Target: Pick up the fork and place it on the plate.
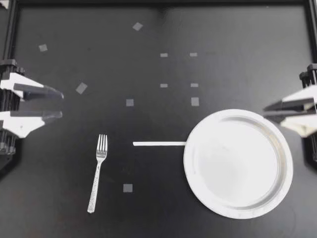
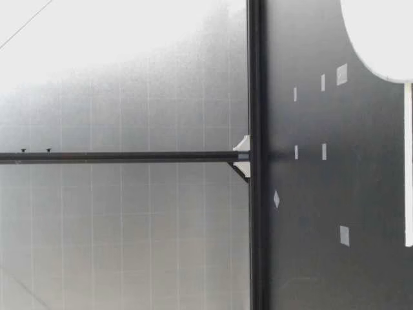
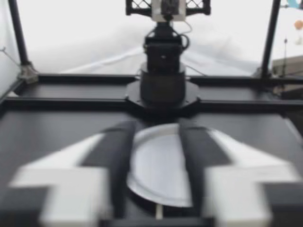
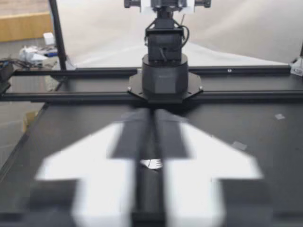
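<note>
A silver fork (image 1: 98, 171) lies flat on the black table at the front left, tines pointing to the far side. At the front right sits a round white plate (image 1: 237, 163) with nothing on it; the low view shows its edge (image 2: 381, 32). My left gripper (image 1: 60, 104) hovers at the table's left edge, behind the fork, open and holding nothing. In the left wrist view the gripper (image 3: 156, 130) frames the distant plate (image 3: 156, 170) between its fingers. My right gripper (image 1: 266, 109) stands at the right edge just behind the plate, shut on nothing; its fingers (image 4: 137, 132) nearly touch.
A white strip (image 1: 159, 144) lies between fork and plate, touching the plate's rim. Several small grey tape squares (image 1: 130, 102) dot the table. A black frame rail (image 2: 255, 155) borders the far side. Each wrist view faces the opposite arm's base (image 3: 163, 80).
</note>
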Controlling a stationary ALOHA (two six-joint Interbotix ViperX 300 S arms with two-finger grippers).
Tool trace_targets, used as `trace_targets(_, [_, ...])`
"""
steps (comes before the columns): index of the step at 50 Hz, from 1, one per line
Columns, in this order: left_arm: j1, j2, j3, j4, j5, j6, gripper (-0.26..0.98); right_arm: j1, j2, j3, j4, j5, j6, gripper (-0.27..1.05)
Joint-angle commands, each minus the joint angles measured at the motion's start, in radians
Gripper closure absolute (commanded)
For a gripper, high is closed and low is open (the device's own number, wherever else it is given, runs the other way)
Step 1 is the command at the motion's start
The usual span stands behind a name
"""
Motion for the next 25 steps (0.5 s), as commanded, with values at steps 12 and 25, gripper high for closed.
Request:
trace_targets(12, [0.005, -0.06, -0.175, -0.14, 0.405, -0.152, 0.73, -0.005, -0.048, -0.029, 0.135, 0.241, 0.084, 0.95])
trace_targets(25, [0.003, 0.152, -0.308, -0.23, 0.862, -0.442, 0.73, -0.015, -0.031, -0.035, 0.195, 0.594, 0.336, 0.95])
